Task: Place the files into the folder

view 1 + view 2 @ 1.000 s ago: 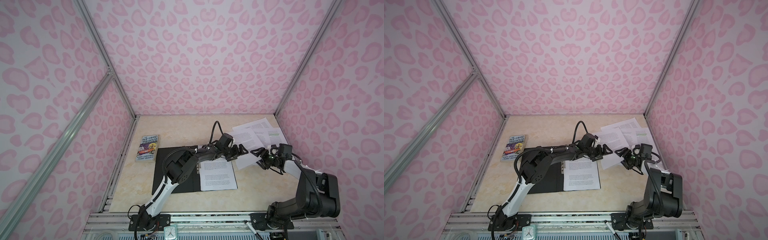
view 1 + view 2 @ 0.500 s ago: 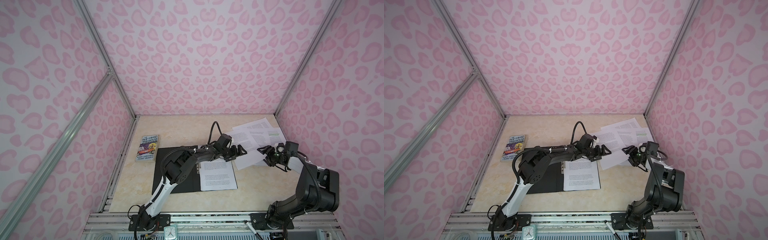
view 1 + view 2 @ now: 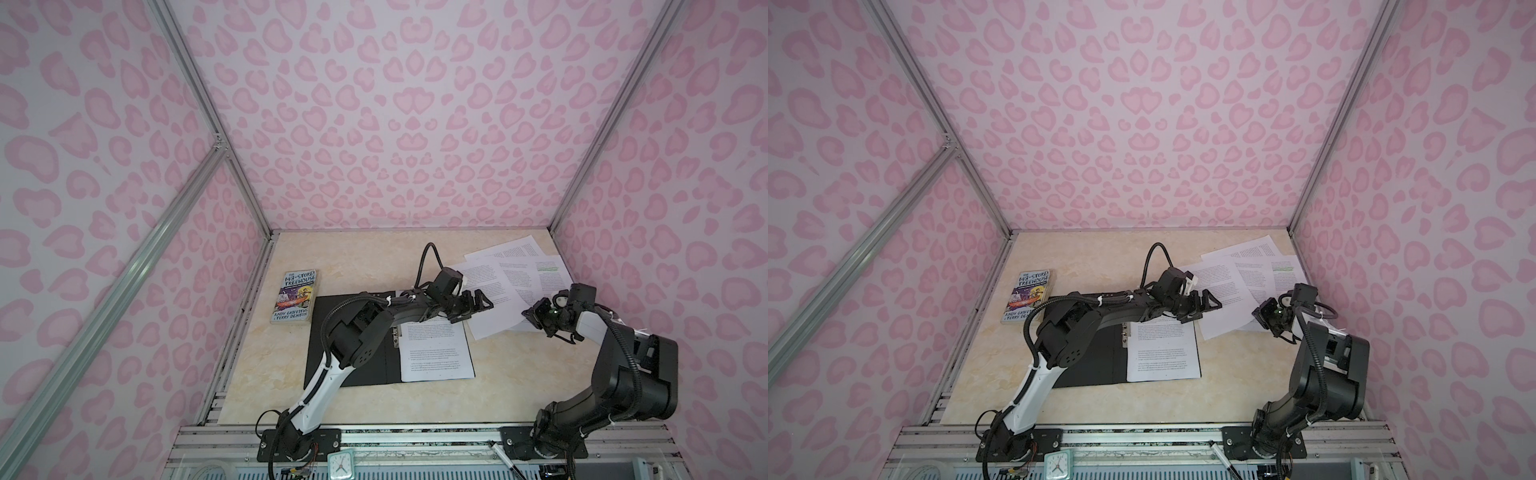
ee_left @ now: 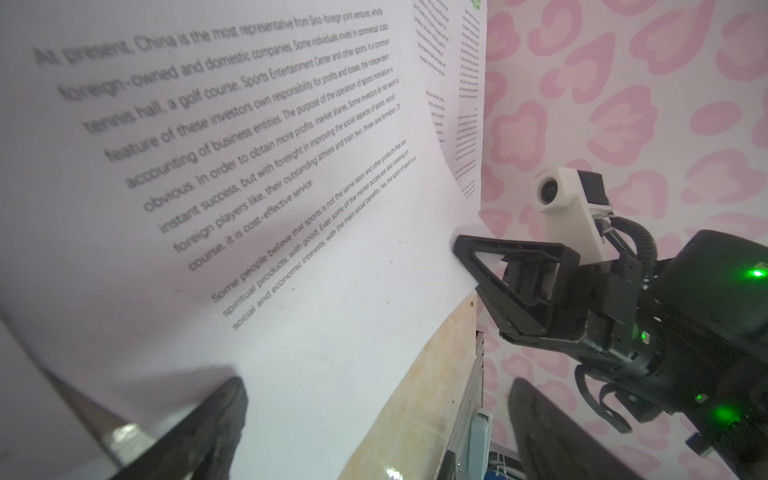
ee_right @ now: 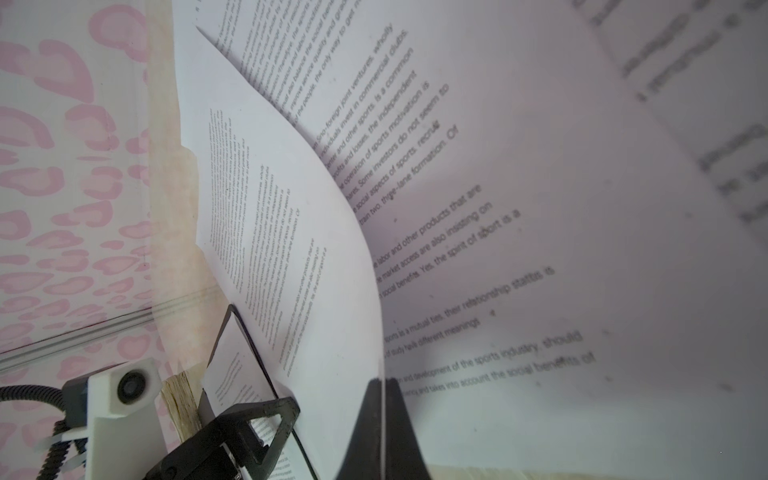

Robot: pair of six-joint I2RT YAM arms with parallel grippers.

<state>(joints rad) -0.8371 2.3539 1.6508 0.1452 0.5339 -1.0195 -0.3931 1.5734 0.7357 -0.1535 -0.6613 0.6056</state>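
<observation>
Sheet (image 3: 494, 322) in play lies just right of the open folder (image 3: 365, 376), its long side running front to back, slightly skewed to the page (image 3: 436, 357) already filed there. Your right gripper (image 5: 382, 386) is pinched on its right edge. Your left gripper (image 3: 473, 311), fingers wide apart, sits over the folder-side edge and is nearer the folder. Other papers (image 3: 519, 266) fan across the far right corner.
</observation>
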